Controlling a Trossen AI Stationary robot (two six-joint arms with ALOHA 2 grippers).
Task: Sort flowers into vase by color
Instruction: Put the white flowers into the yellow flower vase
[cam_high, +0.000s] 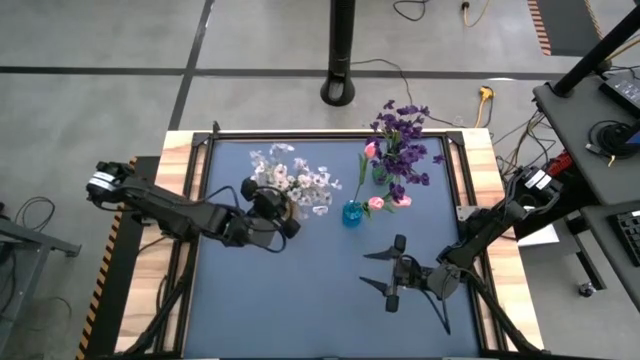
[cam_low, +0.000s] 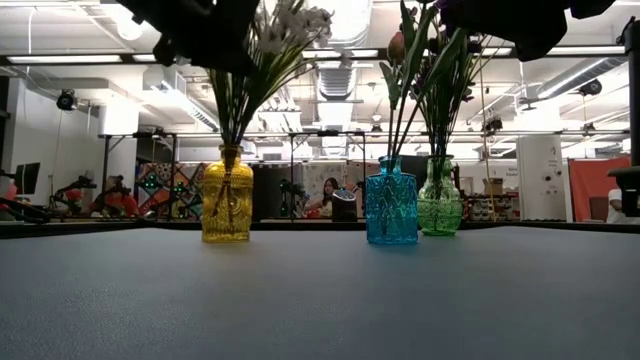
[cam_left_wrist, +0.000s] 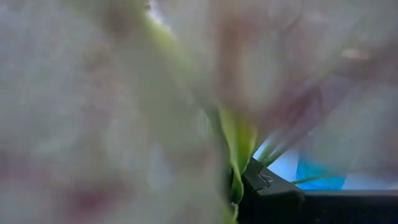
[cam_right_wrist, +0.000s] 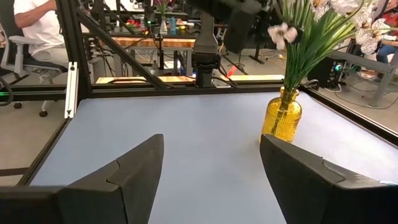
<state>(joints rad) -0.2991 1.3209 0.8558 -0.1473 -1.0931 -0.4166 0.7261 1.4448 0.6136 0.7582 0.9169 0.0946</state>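
Note:
White flowers (cam_high: 292, 180) stand in a yellow vase (cam_low: 227, 195). Pink tulips (cam_high: 372, 150) are in the blue vase (cam_high: 352, 213), and purple flowers (cam_high: 405, 140) in the green vase (cam_low: 439, 198). My left gripper (cam_high: 283, 222) is shut among the white blossoms, right above the yellow vase, with a green stem (cam_left_wrist: 238, 158) beside its finger. Toward the near right, my right gripper (cam_high: 395, 272) hovers open with nothing between its fingers (cam_right_wrist: 130, 177). It faces the yellow vase (cam_right_wrist: 282, 115). My left gripper is shut on a white flower's green stem (cam_left_wrist: 236, 180), just below the blossoms. It comes at it roughly level, from the table's left. Blurred blossoms fill the wrist view and hide the place of contact. The stems below run down into the yellow vase.
The three vases stand close together at the middle and far side of the blue mat (cam_high: 300, 310). The mat's near half is bare. A black frame (cam_high: 200, 160) borders the table. Workbenches and people show in the room beyond.

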